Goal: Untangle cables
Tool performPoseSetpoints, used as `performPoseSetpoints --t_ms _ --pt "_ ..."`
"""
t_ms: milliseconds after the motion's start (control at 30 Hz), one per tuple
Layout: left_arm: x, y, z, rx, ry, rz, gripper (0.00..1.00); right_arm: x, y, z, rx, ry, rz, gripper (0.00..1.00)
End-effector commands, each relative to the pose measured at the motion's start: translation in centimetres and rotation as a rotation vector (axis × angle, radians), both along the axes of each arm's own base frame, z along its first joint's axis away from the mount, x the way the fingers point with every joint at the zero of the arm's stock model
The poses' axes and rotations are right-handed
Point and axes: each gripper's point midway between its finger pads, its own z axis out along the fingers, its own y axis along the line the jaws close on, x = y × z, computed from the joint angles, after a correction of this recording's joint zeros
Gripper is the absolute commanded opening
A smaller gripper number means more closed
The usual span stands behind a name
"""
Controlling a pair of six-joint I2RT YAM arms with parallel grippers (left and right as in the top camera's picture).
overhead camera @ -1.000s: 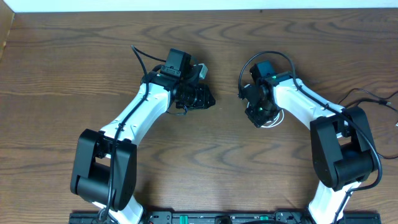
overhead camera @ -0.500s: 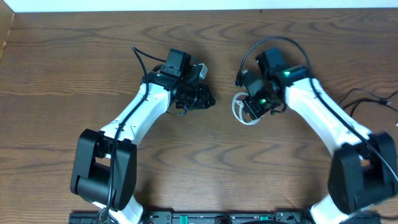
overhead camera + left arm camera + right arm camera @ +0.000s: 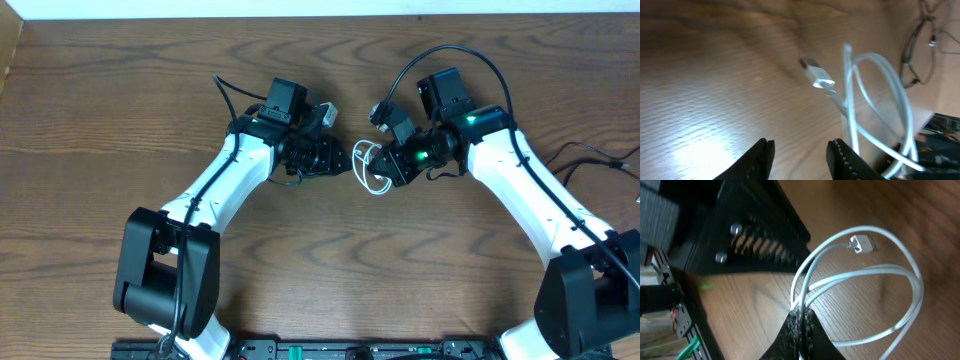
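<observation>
Handover looks like the step in hand: the right gripper is clamped shut on a bundle of white cable loops and holds it out toward the left gripper, above the table between the two arms. In the right wrist view several strands run together into the closed jaws, with one plug free at the top of the loops. In the left wrist view the left jaws stand partly open with nothing between them; the white loops hang just to their right and a plug points away over the wood. Black cables can be made out in these views. Next, I judge, the left gripper must move onto a single strand or the plug end and close there, so the arms can pull the loops apart; catching two strands would tighten the coil.
</observation>
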Motion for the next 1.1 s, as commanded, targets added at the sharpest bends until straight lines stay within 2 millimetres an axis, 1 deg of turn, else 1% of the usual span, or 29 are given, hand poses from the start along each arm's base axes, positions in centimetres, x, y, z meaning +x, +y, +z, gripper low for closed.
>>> performPoseSetpoints --t_ms 0,100,233,367,467,600,767,1067 --pt "-0.8 -1.4 2.0 -0.110 -0.012 -0.075 0.42 0.0 0.7 1.0 0.048 0.017 -0.013 0.01" --pt "-1.3 -2.1 2.8 -0.168 -0.011 -0.119 0.46 0.3 0.8 1.1 0.055 0.024 -0.036 0.01" --pt "-1.5 -2.2 3.0 -0.180 -0.007 -0.124 0.48 1.2 0.8 1.4 0.076 0.058 -0.118 0.01" --pt "-1.3 -2.1 3.0 -0.180 -0.010 -0.119 0.48 3.0 -0.2 1.4 0.069 0.103 -0.276 0.01" --pt "-1.1 -1.9 3.0 -0.182 -0.013 -0.113 0.48 3.6 -0.7 1.7 0.096 0.124 -0.319 0.01" --pt "-0.6 -2.0 3.3 -0.193 -0.017 -0.091 0.48 3.5 -0.7 2.3 0.148 0.150 -0.307 0.01" --pt "0.3 -2.5 4.2 -0.236 -0.061 -0.095 0.48 2.8 0.4 3.7 0.244 0.189 -0.256 0.01" --pt "0.4 -2.5 3.9 -0.231 -0.059 -0.093 0.49 2.8 2.1 6.9 0.421 0.220 -0.187 0.01"
